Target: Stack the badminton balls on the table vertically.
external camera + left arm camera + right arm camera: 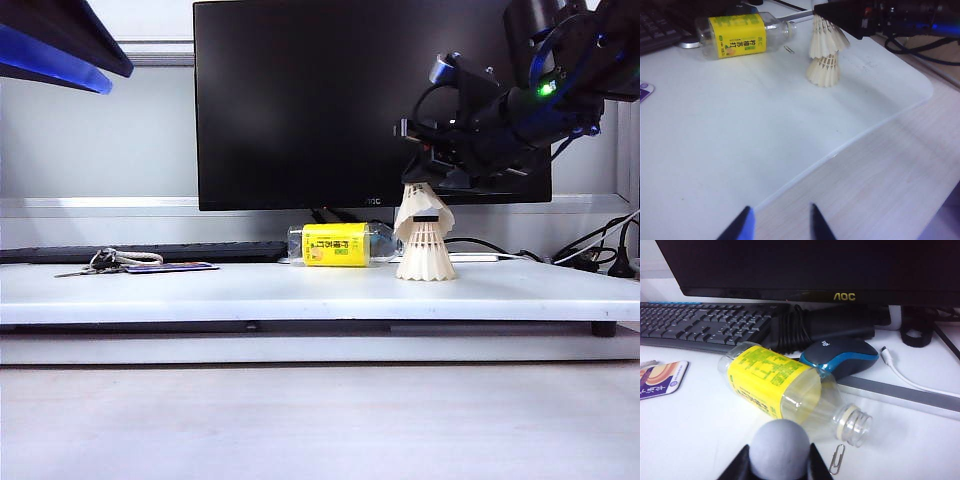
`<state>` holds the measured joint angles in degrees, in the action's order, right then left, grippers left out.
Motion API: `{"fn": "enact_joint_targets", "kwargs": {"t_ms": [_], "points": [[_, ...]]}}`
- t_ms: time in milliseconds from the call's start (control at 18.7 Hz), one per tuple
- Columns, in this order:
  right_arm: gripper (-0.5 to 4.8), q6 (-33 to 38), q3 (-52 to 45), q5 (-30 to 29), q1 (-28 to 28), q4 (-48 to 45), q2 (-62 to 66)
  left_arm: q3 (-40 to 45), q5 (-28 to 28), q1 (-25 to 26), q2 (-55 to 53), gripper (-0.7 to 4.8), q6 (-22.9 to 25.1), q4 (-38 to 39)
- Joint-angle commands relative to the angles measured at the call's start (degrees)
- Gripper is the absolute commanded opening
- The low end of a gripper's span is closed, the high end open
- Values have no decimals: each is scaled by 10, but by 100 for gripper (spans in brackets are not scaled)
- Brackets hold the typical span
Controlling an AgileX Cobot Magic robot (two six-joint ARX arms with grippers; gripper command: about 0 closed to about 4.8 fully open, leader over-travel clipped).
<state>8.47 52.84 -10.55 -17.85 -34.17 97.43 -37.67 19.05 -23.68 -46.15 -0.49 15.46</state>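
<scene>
Two white badminton balls stand one on the other on the white table (200,290), just right of the middle. The lower one (426,256) (823,73) rests skirt-down. The upper one (424,208) (827,37) leans a little, its skirt over the lower one's tip. My right gripper (425,180) (778,452) reaches in nearly level from the right and is shut on the upper ball's rounded cork tip (780,445), which fills the gap between its fingers (816,460). My left gripper (780,210) hovers open and empty over the table's front edge, well short of the stack.
A yellow-labelled bottle (335,244) (772,380) lies on its side left of the stack, with a paperclip (838,458) by its mouth. Behind stand a black monitor (330,100), keyboard (700,322), blue mouse (840,355) and cables (590,255). Keys (100,262) and a card (170,267) lie far left.
</scene>
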Motion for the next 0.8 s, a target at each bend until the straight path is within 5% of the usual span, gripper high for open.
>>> {"fn": "enact_joint_targets", "kwargs": {"t_ms": [53, 800], "points": [[106, -2, 2, -1, 0, -10, -2, -2, 0, 0, 2, 153, -2, -10], [109, -50, 0, -14, -1, -39, -3, -2, -23, 0, 2, 153, -1, -26]]}}
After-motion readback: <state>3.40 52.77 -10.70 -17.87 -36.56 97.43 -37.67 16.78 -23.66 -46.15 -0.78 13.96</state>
